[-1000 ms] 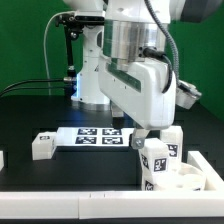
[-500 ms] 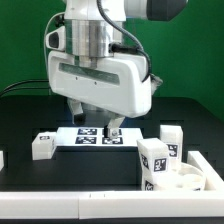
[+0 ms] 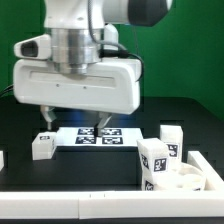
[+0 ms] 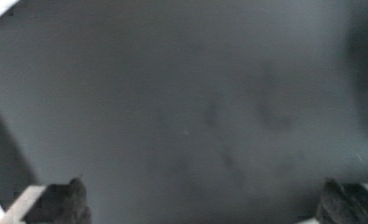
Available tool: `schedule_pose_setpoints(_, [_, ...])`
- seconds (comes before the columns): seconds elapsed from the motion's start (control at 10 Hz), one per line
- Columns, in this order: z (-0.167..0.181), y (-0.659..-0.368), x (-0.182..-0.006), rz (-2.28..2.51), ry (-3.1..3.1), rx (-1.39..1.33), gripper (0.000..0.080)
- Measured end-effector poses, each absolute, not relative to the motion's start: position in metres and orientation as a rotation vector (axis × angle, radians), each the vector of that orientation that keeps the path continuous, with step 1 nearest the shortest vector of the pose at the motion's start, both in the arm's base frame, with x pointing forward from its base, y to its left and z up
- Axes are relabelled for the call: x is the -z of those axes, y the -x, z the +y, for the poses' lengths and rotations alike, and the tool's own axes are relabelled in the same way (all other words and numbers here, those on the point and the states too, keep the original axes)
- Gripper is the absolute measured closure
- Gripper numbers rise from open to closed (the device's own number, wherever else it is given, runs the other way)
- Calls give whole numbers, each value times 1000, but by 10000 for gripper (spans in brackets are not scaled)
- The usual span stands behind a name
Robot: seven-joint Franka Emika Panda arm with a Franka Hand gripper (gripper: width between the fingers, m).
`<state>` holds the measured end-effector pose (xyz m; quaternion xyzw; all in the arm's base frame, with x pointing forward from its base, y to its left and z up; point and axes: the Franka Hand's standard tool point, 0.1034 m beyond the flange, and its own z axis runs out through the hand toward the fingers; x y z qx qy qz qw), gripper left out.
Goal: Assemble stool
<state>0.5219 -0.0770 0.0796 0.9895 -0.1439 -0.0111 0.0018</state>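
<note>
White tagged stool (image 3: pixel 165 160) (chunky legs)

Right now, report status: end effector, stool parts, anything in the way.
End effector open, empty, above the marker board. Loose leg on the table at the exterior view's left; seat and more legs at its right. Nothing blocking.

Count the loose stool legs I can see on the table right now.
3: one leg at the exterior view's left of the marker board, one at its right, one in front by the seat. Others may be hidden.
</note>
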Motion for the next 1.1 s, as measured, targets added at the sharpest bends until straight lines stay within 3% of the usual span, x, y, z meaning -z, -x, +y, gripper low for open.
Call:
schedule_pose_setpoints(0.2, [-91, -506, -75, -334, -3142, 153, 151])
schedule_pose_setpoints(0.6, [-92, -504, -74, -135, -3165, 185, 151])
schedule_pose_setpoints(0.9, [-114, -495, -71, 70, -3122, 459, 151])
schedule_pose_setpoints(1.1, [-110, -484, -65, 202, -3098, 559, 151])
